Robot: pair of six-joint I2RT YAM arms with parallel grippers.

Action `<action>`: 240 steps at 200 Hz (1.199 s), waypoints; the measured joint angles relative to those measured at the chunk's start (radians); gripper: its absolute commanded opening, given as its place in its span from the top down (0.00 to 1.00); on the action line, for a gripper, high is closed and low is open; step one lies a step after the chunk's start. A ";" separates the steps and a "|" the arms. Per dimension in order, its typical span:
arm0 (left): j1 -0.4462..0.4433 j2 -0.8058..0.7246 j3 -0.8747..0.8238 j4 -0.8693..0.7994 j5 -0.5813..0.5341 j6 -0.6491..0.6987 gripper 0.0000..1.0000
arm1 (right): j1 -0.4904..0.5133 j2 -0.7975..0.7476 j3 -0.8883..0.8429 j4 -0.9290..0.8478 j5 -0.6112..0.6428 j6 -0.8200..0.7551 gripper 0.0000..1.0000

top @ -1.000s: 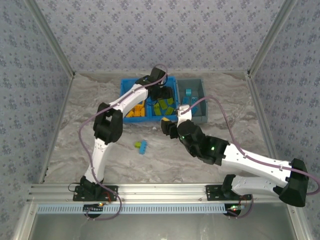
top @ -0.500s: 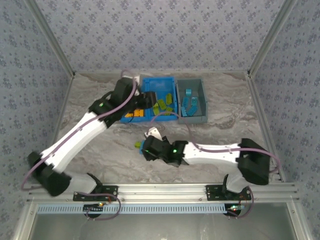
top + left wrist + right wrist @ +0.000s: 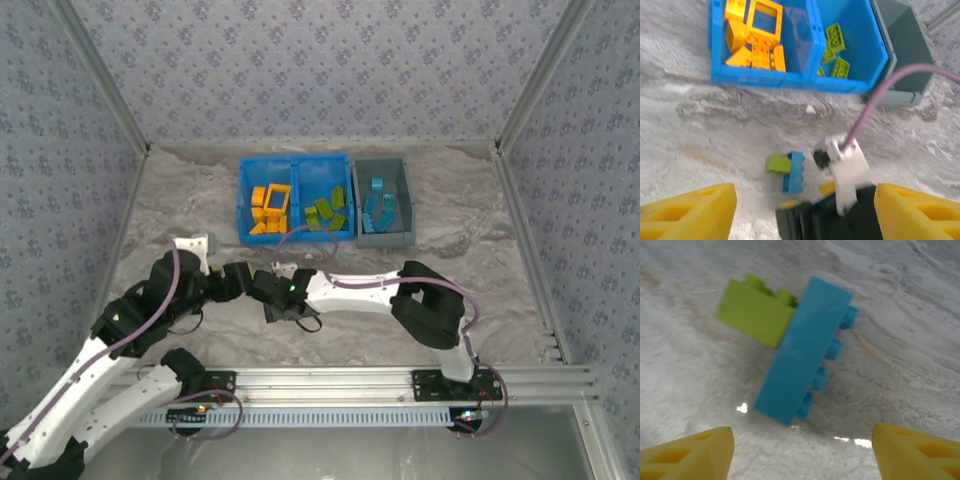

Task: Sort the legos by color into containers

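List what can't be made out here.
Top view: bricks in the blue bin and grey bin, too small to count.
Left wrist view: grey bin's contents, hidden by its wall and the frame edge.
Right wrist view: blue brick and green brick, joined or merely touching, blurred.

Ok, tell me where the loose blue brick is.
The blue brick lies on the table in the left wrist view, touching the green brick, this side of the blue bin.
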 measured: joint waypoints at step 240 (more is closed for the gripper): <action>-0.006 -0.137 -0.111 -0.127 0.137 -0.173 0.30 | -0.077 -0.240 -0.097 -0.171 0.107 0.070 0.91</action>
